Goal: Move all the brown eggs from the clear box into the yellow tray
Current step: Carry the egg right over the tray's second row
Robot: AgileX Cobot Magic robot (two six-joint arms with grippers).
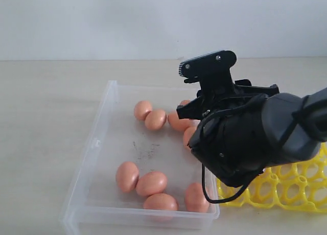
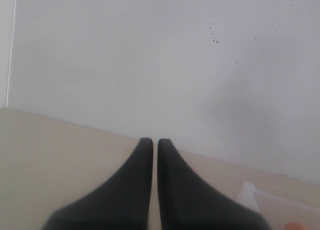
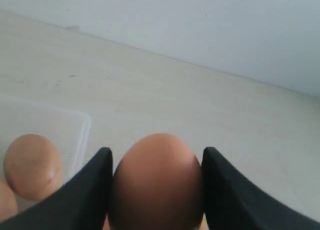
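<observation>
Exterior: right arm point(image 1: 245, 138) hung over clear box's point(image 1: 96, 143) right edge, beside yellow tray point(image 1: 301, 186); several brown eggs point(image 1: 151, 183) lay in box.
Left wrist: left claw point(image 2: 155, 142) together, empty, above desk point(image 2: 50, 150).
Right wrist: right claw point(image 3: 156, 155) clamped on held egg point(image 3: 156, 190).
Judged mid-transfer; next, carry to a free cup and lower gently.

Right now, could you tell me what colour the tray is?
Bright yellow; the tray shows best in the exterior view.

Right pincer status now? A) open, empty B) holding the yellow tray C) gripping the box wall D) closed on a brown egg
D: the right wrist view shows a brown egg wedged between both fingers of the right pincer.
</observation>
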